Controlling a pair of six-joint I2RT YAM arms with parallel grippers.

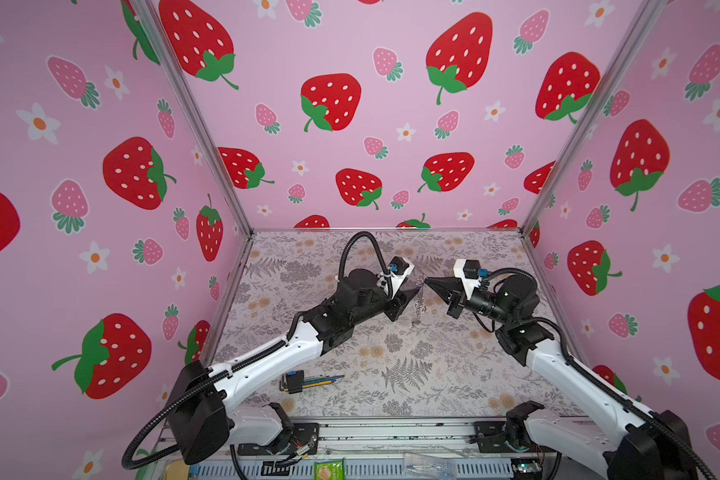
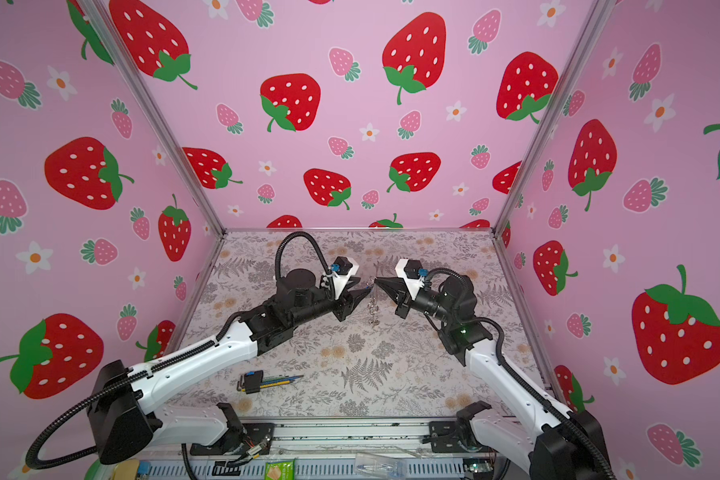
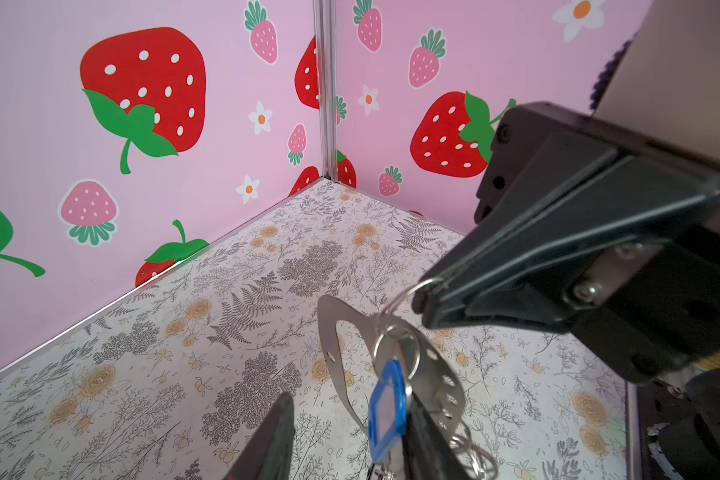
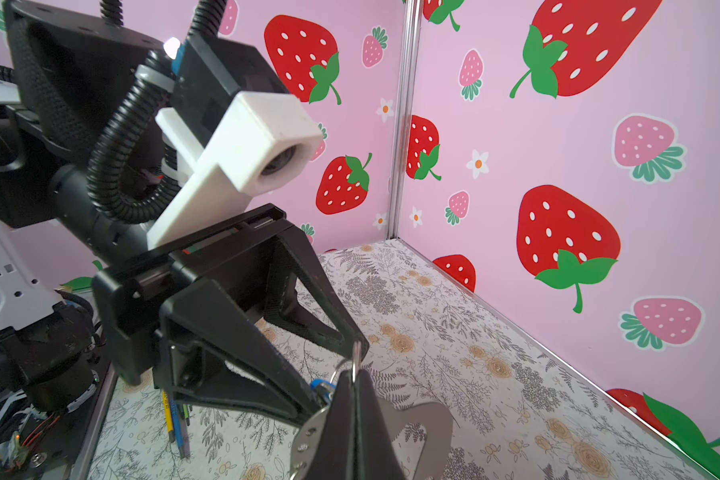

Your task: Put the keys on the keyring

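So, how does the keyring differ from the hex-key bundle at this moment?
The keyring hangs in the air from the shut right gripper; the hex-key bundle lies on the table near the front edge. The keyring is metal rings with a flat grey plate and a blue tag; the hex-key bundle is thin coloured rods in a black and blue holder. Both are small.

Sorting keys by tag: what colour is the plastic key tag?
Blue tag, clearest in the left wrist view.
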